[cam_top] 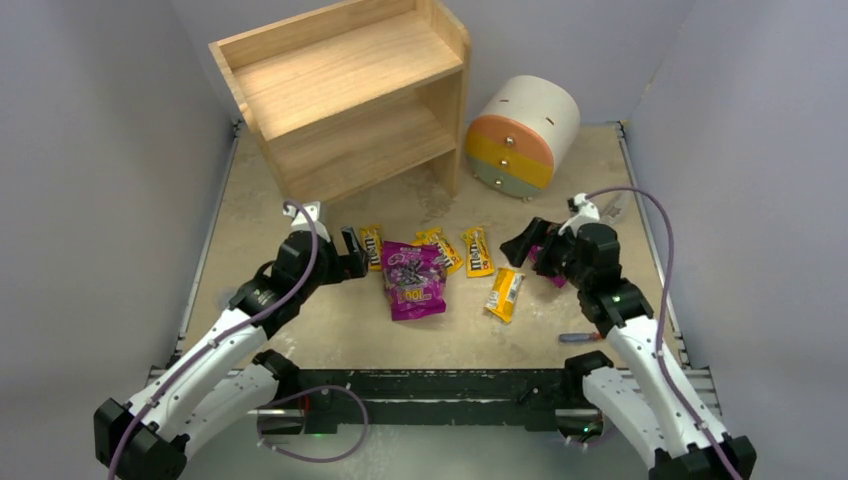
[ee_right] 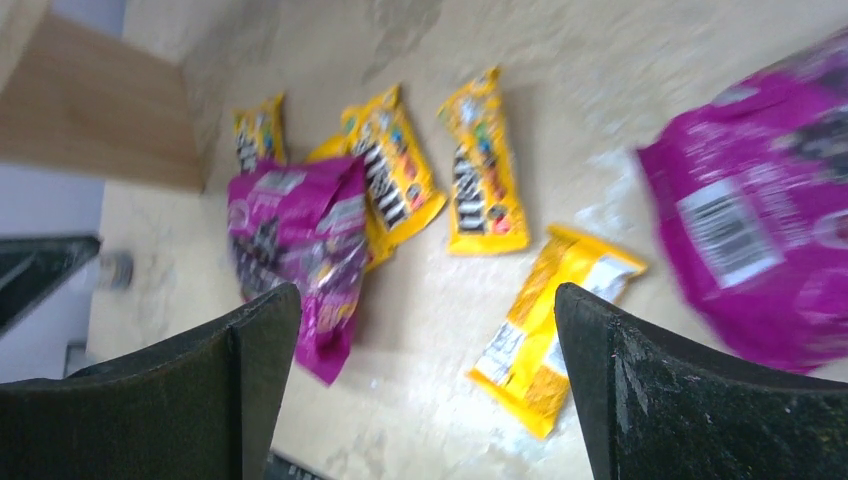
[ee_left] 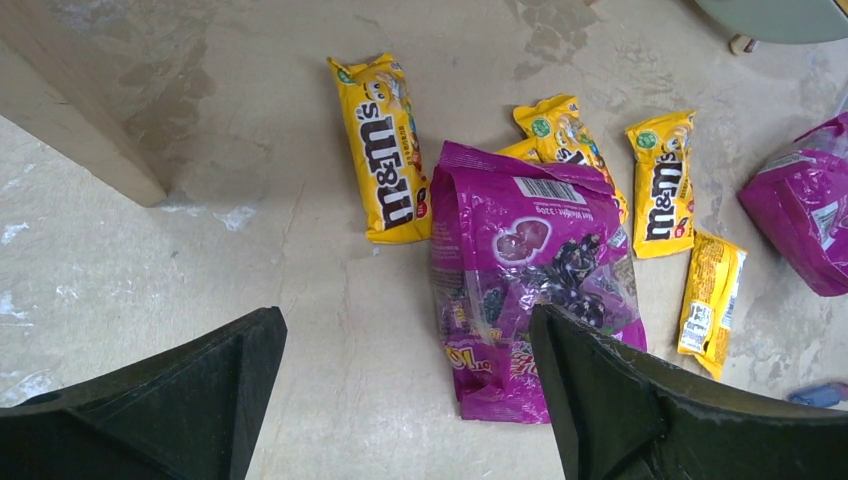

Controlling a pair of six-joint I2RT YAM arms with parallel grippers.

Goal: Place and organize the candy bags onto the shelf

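Nothing is on the shelf (cam_top: 345, 70) yet; all the candy lies on the surface (cam_top: 450, 340) in front of it.

Yellow packets (cam_top: 477, 250): I judge them light, with crinkly, slippery film and loose contents. A pinch across the narrow middle looks best.

Middle purple bag (cam_top: 413, 280): likely heavier and floppy, and it overlaps one packet. I would take it by an edge seam.

Second purple bag (ee_left: 800, 215): lies beside the right jaws.

Left jaws and right jaws both stand spread, gripping nothing.
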